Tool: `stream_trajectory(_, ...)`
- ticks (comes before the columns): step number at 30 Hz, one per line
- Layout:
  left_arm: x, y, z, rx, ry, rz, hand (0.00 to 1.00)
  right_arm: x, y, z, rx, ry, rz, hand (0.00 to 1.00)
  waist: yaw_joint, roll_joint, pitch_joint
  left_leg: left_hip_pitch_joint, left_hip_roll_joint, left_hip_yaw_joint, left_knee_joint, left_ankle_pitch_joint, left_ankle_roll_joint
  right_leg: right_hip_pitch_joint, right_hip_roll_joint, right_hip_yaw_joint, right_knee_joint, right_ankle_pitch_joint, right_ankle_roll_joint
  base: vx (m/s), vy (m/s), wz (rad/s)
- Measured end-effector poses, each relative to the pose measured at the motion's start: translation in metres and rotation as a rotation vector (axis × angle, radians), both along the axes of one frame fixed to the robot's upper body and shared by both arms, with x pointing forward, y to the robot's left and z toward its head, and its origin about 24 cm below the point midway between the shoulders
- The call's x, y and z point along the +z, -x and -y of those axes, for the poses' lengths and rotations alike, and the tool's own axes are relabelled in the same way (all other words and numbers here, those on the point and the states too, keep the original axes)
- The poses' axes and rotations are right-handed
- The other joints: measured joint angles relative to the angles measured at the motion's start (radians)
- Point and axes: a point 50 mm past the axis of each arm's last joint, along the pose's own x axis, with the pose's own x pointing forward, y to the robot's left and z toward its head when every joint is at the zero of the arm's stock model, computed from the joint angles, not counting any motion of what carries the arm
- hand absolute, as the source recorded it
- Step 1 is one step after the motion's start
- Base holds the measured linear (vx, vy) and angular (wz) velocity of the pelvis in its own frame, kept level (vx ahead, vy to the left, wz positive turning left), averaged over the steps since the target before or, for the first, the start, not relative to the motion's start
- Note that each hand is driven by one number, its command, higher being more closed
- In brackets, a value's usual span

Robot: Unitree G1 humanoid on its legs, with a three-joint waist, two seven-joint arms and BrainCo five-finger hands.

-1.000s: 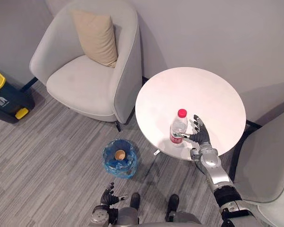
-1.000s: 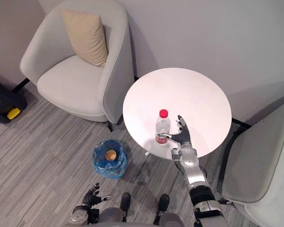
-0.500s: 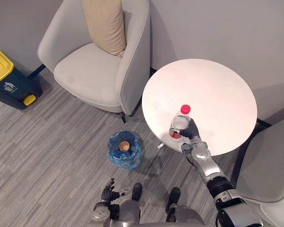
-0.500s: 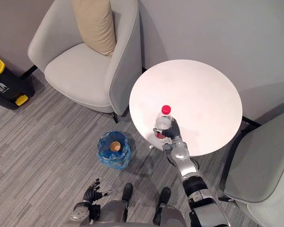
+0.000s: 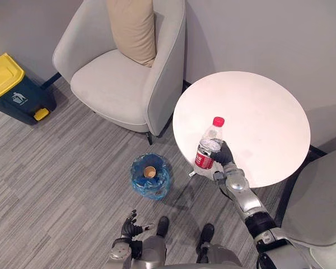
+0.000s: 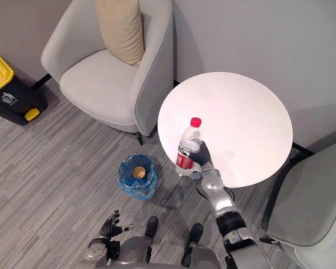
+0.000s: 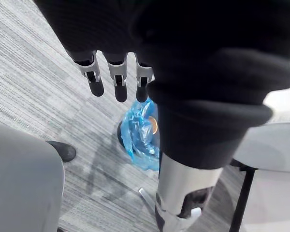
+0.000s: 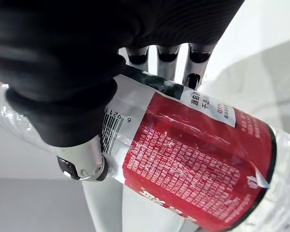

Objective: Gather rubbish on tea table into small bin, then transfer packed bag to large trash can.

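A clear plastic bottle (image 5: 208,147) with a red cap and red label is held just above the near left edge of the round white tea table (image 5: 257,106). My right hand (image 5: 223,157) is shut on it, fingers and thumb curled round the label (image 8: 193,159). On the floor left of the table stands the small bin (image 5: 149,176) lined with a blue bag, a brown paper cup inside. My left hand (image 5: 130,226) hangs at my side with straight fingers (image 7: 117,82), holding nothing. The large dark trash can (image 5: 14,89) with a yellow lid stands at the far left.
A grey armchair (image 5: 115,78) with a beige cushion stands behind the small bin, left of the table. A second grey chair (image 5: 319,202) is at the right. Grey striped floor lies between the bin and the large can.
My right hand closed round the bottle and lifted it off the table, tilting it toward the table's left edge. The view shifted as the head moved.
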Motion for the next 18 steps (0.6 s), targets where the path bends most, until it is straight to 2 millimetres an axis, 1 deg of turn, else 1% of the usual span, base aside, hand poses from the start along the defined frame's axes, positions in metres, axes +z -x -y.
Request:
stream_trajectory(3, -0.001, 0.001, -0.001, 0.002, -0.001, -0.006, 0.00, 0.005, 0.009, 0.003, -0.007, -0.011, 0.039, 1.00, -0.009, -0.003, -0.002, 0.008, 0.002, 0.006, -0.003, 0.000, 0.000, 0.004, 0.000, 0.007, 0.000, 0.000, 0.000, -0.02, 0.010, -0.07)
stream_trajectory(4, -0.001, 0.003, -0.001, 0.002, -0.004, -0.012, 0.00, 0.006, 0.013, 0.003, -0.006, -0.016, 0.048, 1.00, -0.021, -0.005, -0.003, 0.013, 0.003, 0.007, -0.005, 0.000, 0.000, 0.009, 0.001, 0.007, 0.000, 0.000, 0.000, -0.01, 0.006, -0.04)
stream_trajectory(6, -0.002, 0.004, -0.002, -0.007, -0.013, -0.017, 0.00, 0.006, 0.021, 0.005, -0.002, -0.029, 0.056, 1.00, -0.026, -0.007, -0.005, 0.028, 0.004, 0.014, -0.010, 0.000, 0.000, 0.018, 0.003, 0.013, -0.002, 0.000, 0.000, 0.00, 0.002, -0.10)
stream_trajectory(8, -0.003, 0.006, -0.003, -0.013, -0.020, -0.022, 0.00, 0.005, 0.034, 0.006, -0.001, -0.049, 0.060, 1.00, -0.028, -0.017, -0.017, 0.039, 0.007, 0.027, -0.016, -0.001, 0.000, 0.019, 0.010, 0.028, -0.003, 0.000, 0.000, 0.01, -0.002, -0.18)
stream_trajectory(9, -0.003, 0.006, -0.003, -0.013, -0.023, -0.024, 0.00, 0.005, 0.037, 0.006, 0.002, -0.055, 0.063, 1.00, -0.029, -0.020, -0.019, 0.041, 0.008, 0.030, -0.016, -0.001, 0.000, 0.020, 0.011, 0.031, -0.004, 0.000, 0.000, 0.01, 0.003, -0.16)
stream_trajectory(11, -0.004, 0.008, -0.005, -0.016, -0.029, -0.033, 0.00, 0.005, 0.045, 0.005, 0.014, -0.069, 0.066, 1.00, -0.048, -0.030, -0.027, 0.046, 0.011, 0.036, -0.017, -0.001, 0.000, 0.024, 0.013, 0.034, -0.006, 0.001, 0.000, 0.01, 0.000, -0.06)
stream_trajectory(12, -0.005, 0.010, -0.006, -0.015, -0.033, -0.042, 0.00, 0.004, 0.048, 0.005, 0.016, -0.076, 0.065, 1.00, -0.052, -0.033, -0.031, 0.053, 0.012, 0.037, -0.017, -0.001, 0.000, 0.030, 0.015, 0.035, -0.008, 0.001, -0.001, 0.00, -0.001, -0.04)
stream_trajectory(13, -0.005, 0.011, -0.006, -0.014, -0.033, -0.045, 0.00, 0.003, 0.052, 0.006, 0.007, -0.084, 0.062, 1.00, -0.051, -0.034, -0.035, 0.061, 0.014, 0.041, -0.019, -0.002, 0.000, 0.036, 0.016, 0.040, -0.010, 0.001, -0.001, 0.00, 0.000, -0.07)
stream_trajectory(15, -0.008, 0.015, -0.007, -0.012, -0.032, -0.062, 0.00, 0.001, 0.060, 0.006, 0.013, -0.097, 0.061, 1.00, -0.050, -0.034, -0.062, 0.061, 0.017, 0.051, -0.023, -0.002, 0.000, 0.037, 0.022, 0.049, -0.023, 0.009, -0.006, 0.00, 0.000, -0.13)
stream_trajectory(18, -0.009, 0.017, -0.007, -0.009, -0.032, -0.073, 0.00, 0.003, 0.068, 0.005, 0.016, -0.103, 0.080, 1.00, -0.053, -0.031, -0.070, 0.073, 0.022, 0.063, -0.030, -0.002, 0.000, 0.058, 0.030, 0.058, -0.050, 0.020, -0.009, -0.04, -0.004, -0.13)
